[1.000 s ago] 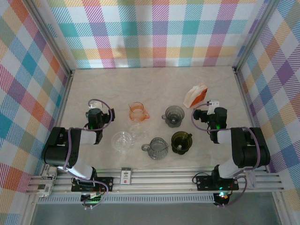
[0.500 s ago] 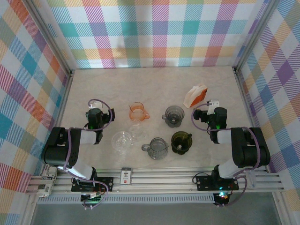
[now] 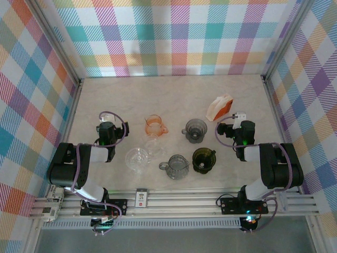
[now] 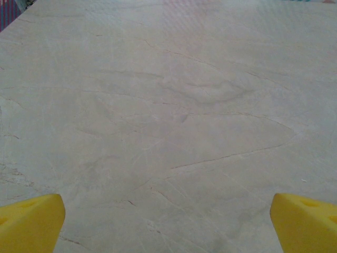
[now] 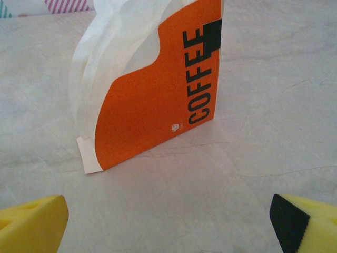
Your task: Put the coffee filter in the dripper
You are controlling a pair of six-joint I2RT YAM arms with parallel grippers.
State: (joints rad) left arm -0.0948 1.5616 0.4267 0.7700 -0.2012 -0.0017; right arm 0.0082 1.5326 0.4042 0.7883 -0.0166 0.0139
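Observation:
White coffee filters [image 5: 108, 58] stand upright in an orange card holder [image 5: 158, 100] printed COFFEE, at the back right of the table [image 3: 220, 108]. My right gripper [image 5: 168, 224] is open just in front of the holder, not touching it, with bare table between its yellow fingertips [image 5: 31, 224]. From above, the right gripper [image 3: 238, 122] is near and slightly right of the holder. Several drippers stand mid-table: orange [image 3: 154, 125], grey [image 3: 195, 129], dark olive [image 3: 203, 159], another grey [image 3: 176, 166] and clear [image 3: 137, 158]. My left gripper [image 3: 107, 125] is open over bare table [image 4: 167, 224], left of the orange dripper.
Plaid walls [image 3: 174, 37] enclose the marble table [image 3: 131, 95] on three sides. A small white card [image 3: 141, 198] lies on the rail at the near edge between the arm bases. The rearmost strip of the table is bare stone.

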